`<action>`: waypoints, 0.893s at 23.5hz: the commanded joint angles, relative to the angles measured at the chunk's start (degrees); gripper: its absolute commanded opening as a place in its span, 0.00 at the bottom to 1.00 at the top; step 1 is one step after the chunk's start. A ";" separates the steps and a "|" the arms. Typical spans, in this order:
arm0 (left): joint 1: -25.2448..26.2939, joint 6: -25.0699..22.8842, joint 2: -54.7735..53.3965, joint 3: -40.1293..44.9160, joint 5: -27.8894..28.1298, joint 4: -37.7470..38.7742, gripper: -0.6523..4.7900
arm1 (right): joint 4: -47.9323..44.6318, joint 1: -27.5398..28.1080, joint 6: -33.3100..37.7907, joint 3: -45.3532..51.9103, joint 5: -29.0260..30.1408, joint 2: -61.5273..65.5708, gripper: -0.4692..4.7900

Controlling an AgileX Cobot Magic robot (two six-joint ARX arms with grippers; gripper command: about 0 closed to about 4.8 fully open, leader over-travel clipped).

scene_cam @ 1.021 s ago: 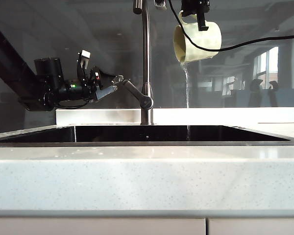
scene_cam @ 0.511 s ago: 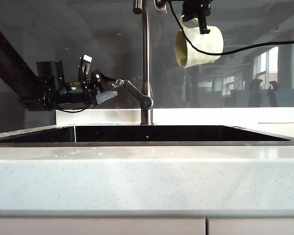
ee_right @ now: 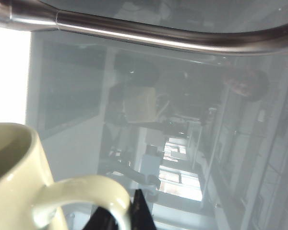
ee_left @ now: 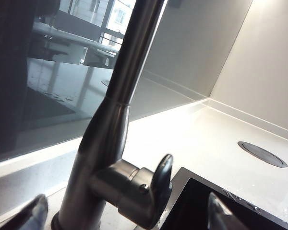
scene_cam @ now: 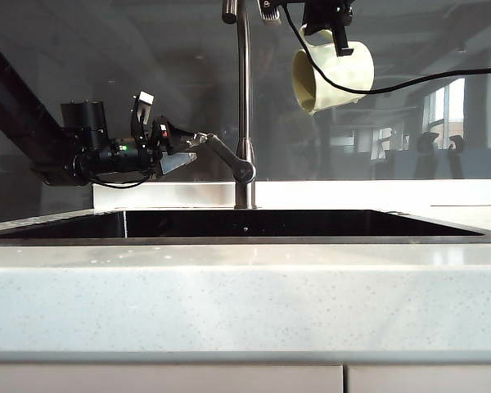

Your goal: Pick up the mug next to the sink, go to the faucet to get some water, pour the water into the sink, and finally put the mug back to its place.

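- The mug [scene_cam: 333, 76] hangs tipped, mouth sideways, high above the sink [scene_cam: 245, 224], handle pinched by the right gripper [scene_cam: 337, 33] fingers.
- Left gripper [scene_cam: 180, 151], fingers spread, flanks the faucet [scene_cam: 244, 106] lever.
- Pale speckled worktop [scene_cam: 245, 299]; dark glass behind.

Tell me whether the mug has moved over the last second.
Yes. The mug, held by the right hand, has tipped back; no water falls now.
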State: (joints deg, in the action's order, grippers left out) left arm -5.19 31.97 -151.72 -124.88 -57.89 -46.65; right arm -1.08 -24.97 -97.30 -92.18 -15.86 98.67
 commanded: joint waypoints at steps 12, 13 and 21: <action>0.09 -0.02 0.37 -0.28 0.07 -0.52 0.90 | 9.55 7.54 85.57 2.58 8.20 -1.44 0.08; 0.09 -0.02 0.37 -0.28 0.11 -0.55 0.90 | 5.75 9.11 89.02 6.54 9.73 -2.12 0.08; 0.09 -0.02 0.37 -0.28 0.11 -0.55 0.90 | -21.31 17.14 102.29 34.77 15.65 -9.68 0.08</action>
State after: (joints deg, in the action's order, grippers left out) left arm -5.21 31.99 -151.72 -124.86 -57.87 -46.61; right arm -11.94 -8.75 1.32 -59.75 -1.67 90.61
